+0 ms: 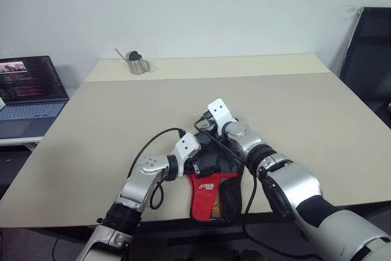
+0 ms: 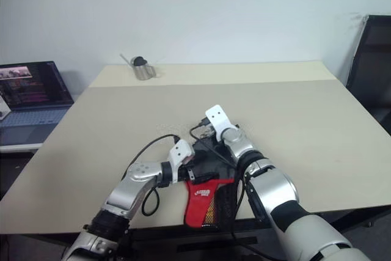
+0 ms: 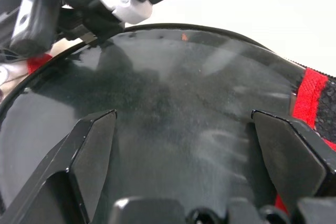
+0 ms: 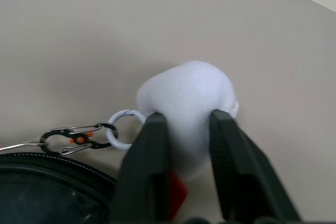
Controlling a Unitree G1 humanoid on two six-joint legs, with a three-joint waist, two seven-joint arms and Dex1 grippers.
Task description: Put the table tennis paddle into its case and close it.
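Two silver-grey metallic robot arms with rounded joint housings and black bands between segments. Each wrist ends in a white block; the right one bears two small dark dots. Loose black cables loop along both forearms. The left gripper (image 3: pixel 184 166) has broad, angular glossy black fingers; the right gripper (image 4: pixel 184 135) has narrower, smooth black fingers.

White lettering w/ a small logo sits on the red lower part of the black fabric paddle case (image 1: pixel 206 189), lower centre of frame; too small to read. Laptop screen (image 1: pixel 29 78), upper left: text illegible.
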